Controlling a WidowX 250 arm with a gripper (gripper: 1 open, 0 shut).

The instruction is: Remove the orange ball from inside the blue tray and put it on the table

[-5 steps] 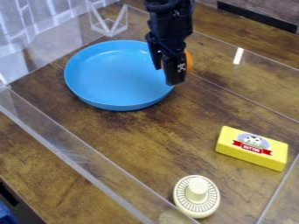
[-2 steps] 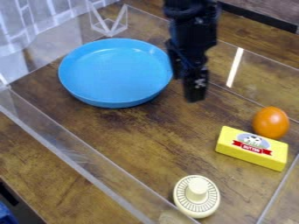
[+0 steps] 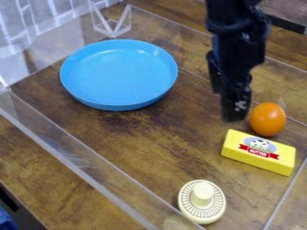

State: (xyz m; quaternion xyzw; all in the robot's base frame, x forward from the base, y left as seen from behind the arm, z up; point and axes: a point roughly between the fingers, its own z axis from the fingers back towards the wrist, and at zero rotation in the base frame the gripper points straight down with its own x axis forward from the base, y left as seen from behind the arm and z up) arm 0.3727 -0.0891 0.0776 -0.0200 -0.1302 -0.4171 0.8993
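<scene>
The orange ball rests on the dark wood table at the right, well outside the blue tray, which sits empty at the upper left. My gripper hangs just left of the ball, pointing down, with its black fingers apart and nothing between them. The ball lies close beside the fingers; whether they touch it I cannot tell.
A yellow box with a red label lies just in front of the ball. A cream ribbed round disc sits near the front edge. Clear acrylic walls run along the table's front and left sides.
My arm has swung from the tray's right rim across to the right. The ball, partly hidden at first, now lies on the table beside the open fingers.
</scene>
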